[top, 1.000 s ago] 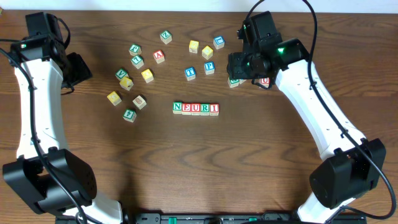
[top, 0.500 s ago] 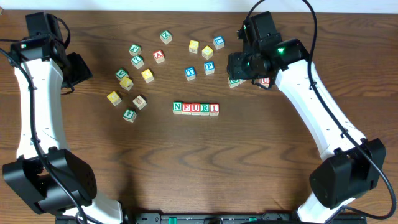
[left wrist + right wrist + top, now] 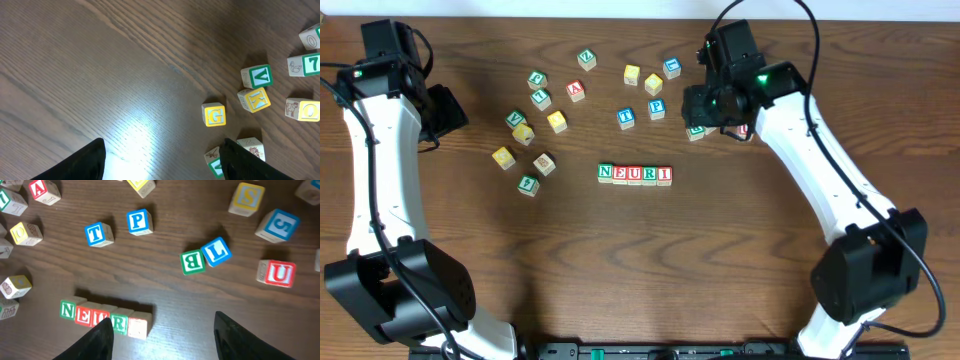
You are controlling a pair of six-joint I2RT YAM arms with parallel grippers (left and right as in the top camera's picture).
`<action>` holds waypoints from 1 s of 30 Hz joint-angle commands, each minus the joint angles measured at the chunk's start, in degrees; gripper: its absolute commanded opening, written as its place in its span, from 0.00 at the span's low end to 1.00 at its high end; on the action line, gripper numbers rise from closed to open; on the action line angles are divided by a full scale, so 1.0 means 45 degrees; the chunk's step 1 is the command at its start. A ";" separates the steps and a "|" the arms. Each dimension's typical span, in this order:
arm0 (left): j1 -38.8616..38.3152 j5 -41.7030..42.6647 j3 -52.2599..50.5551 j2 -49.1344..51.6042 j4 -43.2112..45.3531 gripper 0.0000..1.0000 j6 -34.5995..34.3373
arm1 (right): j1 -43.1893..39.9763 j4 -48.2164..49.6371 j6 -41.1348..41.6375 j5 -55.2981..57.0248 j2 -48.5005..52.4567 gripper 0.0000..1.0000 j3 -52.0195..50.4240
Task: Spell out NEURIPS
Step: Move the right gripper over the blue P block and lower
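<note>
The five-cube row [image 3: 635,175] is being shown at the middle of the desk [image 3: 640,270]. Its cubes are touching and reading N, E, U, R, I in green and red frames. The P cube [image 3: 139,221], blue-framed with a blue letter, is lying loose on the far side of the row, just beside a blue T cube [image 3: 99,234]. The yellow-faced S cube [image 3: 246,198] is lying farther away. The right claw [image 3: 165,340] and the left claw [image 3: 160,165] are each being held apart, with nothing gripped.

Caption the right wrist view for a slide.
Open right fingers in the foreground; row of wooden letter cubes reads NEURI, blue-framed wooden P cube loose beyond.
</note>
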 commanded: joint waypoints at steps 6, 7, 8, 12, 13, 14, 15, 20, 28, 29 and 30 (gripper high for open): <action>0.0029 -0.0165 0.0141 0.0049 -0.0068 0.72 0.0019 | 0.0029 0.1054 -0.0141 0.0053 0.0559 0.60 0.0126; 0.0029 -0.0165 0.0141 0.0049 -0.0068 0.72 0.0019 | 0.0029 0.1229 -0.0141 0.0107 0.0714 0.60 0.0126; 0.0029 -0.0170 0.0141 0.0049 -0.0068 0.72 0.0019 | 0.0029 0.1413 -0.0146 0.0102 0.0845 0.60 0.0126; 0.0029 -0.0165 0.0141 0.0049 -0.0068 0.72 0.0019 | 0.0097 0.2205 -0.0219 0.0092 0.1554 0.60 0.0126; 0.0029 -0.0165 0.0141 0.0049 -0.0068 0.72 0.0019 | 0.0136 0.2433 -0.0287 0.0078 0.1700 0.60 0.0126; 0.0029 -0.0165 0.0141 0.0049 -0.0068 0.72 0.0019 | 0.0180 0.2696 -0.0355 0.0083 0.1889 0.60 0.0126; 0.0029 -0.0165 0.0141 0.0049 -0.0068 0.72 0.0019 | 0.0228 0.2943 -0.0403 0.0083 0.2016 0.61 0.0126; 0.0029 -0.0165 0.0141 0.0049 -0.0068 0.72 0.0019 | 0.0476 0.4245 -0.0821 0.0141 0.2579 0.61 0.0126; 0.0029 -0.0165 0.0141 0.0049 -0.0068 0.72 0.0019 | 0.0811 0.5595 -0.1054 0.0476 0.3279 0.60 0.0126; 0.0029 -0.0165 0.0141 0.0049 -0.0068 0.72 0.0019 | 0.0850 0.5707 -0.1059 0.0476 0.3400 0.60 0.0126; 0.0029 -0.0165 0.0141 0.0049 -0.0068 0.72 0.0019 | 0.0894 0.5780 -0.1059 0.0476 0.3429 0.60 0.0126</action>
